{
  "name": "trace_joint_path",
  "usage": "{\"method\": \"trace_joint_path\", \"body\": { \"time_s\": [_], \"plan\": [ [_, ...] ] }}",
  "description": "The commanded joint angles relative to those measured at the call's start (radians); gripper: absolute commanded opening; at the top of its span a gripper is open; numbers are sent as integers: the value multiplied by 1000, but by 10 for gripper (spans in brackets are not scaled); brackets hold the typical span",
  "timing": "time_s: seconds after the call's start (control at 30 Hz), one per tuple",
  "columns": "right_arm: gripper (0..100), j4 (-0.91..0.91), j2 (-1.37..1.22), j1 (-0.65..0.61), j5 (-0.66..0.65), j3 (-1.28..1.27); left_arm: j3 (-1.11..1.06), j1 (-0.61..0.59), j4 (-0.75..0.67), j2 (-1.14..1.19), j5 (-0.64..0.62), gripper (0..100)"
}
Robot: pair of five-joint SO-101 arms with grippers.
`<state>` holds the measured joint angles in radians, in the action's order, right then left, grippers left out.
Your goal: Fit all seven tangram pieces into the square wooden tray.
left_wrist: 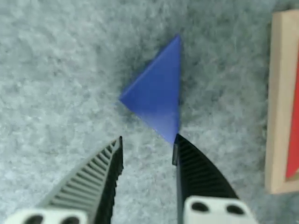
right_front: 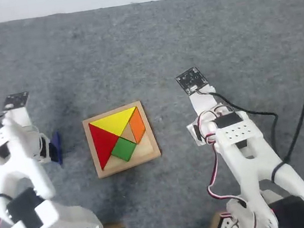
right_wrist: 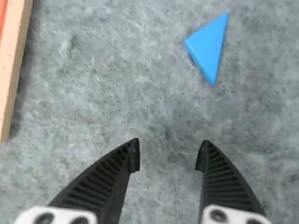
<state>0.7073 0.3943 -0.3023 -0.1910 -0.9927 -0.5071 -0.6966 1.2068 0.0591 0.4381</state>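
The square wooden tray [right_front: 148, 150] lies mid-table, holding a yellow triangle [right_front: 114, 121], a red triangle [right_front: 103, 144], an orange piece [right_front: 137, 125] and a green square [right_front: 124, 148]. A dark blue triangle [left_wrist: 156, 91] lies flat on the carpet left of the tray [left_wrist: 280, 102]. My left gripper [left_wrist: 147, 142] is open just short of it, the black fingertip [left_wrist: 177, 142] at its nearest corner. On the tray's other side lies a light blue triangle [right_wrist: 208, 44]. My right gripper [right_wrist: 169, 144] hangs open a short way from it, holding nothing.
Grey carpet covers the whole table. The tray's lower right corner shows bare wood. Its edge [right_wrist: 11, 60] runs along one side of the right wrist view. Cables trail from the right arm [right_front: 248, 151] toward the table's right edge.
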Motion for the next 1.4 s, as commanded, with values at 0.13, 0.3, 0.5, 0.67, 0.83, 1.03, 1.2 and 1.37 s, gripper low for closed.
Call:
{"method": "trace_joint_path", "body": {
  "time_s": [0.13,0.3,0.5,0.67,0.83,1.03,1.2,1.37],
  "plan": [
    [213,-24,10,-12,28,-3,-4,25,-43,-54,8,167],
    [213,-24,12,-4,26,-2,12,49,-41,-54,-38,167],
    [213,-16,13,-4,28,-2,25,101,-41,-54,-91,167],
    [213,-15,13,-4,26,-2,18,104,-48,-43,-91,167],
    [213,-15,13,-4,26,-2,-18,104,-78,-43,-84,167],
    [213,-15,12,-4,26,-2,-81,61,-216,-41,-63,167],
    [213,-15,12,-4,28,-2,-64,49,-235,6,-12,167],
    [213,-15,12,-4,28,-3,25,44,-212,163,-8,167]
  ]
}}
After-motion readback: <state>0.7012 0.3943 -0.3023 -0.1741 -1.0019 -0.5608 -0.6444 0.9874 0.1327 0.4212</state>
